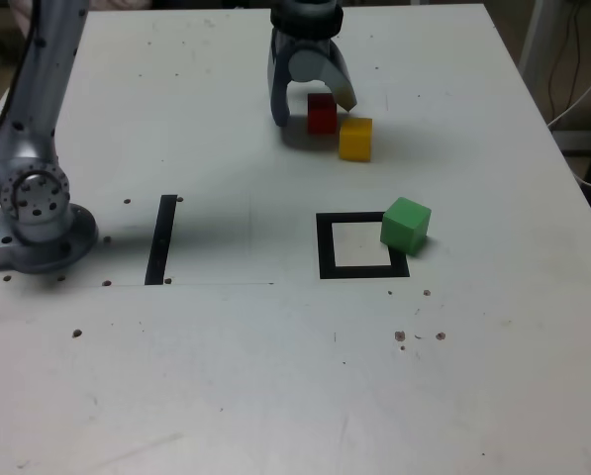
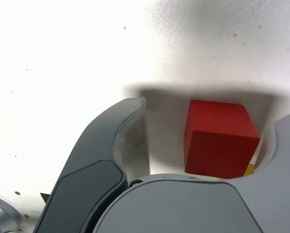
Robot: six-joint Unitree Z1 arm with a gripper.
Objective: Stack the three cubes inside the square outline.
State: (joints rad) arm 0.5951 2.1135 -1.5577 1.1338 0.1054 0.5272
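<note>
straddling one red cube [image 2: 220,138], two fingers [image 2: 127,141] stand wide, gripping nothing; one yellow [image 1: 355,140], one green cube [image 1: 406,227] nearby.

No legible text, label, brand, number or sign in either view. Exterior view: tabletop [image 1: 216,376] bears only specks and plain marks, none readable as characters; arm [image 1: 43,89] shows no readable lettering. Wrist view: red cube [image 2: 221,141] and pincer [image 2: 203,138], no readable characters on visible faces.
</note>
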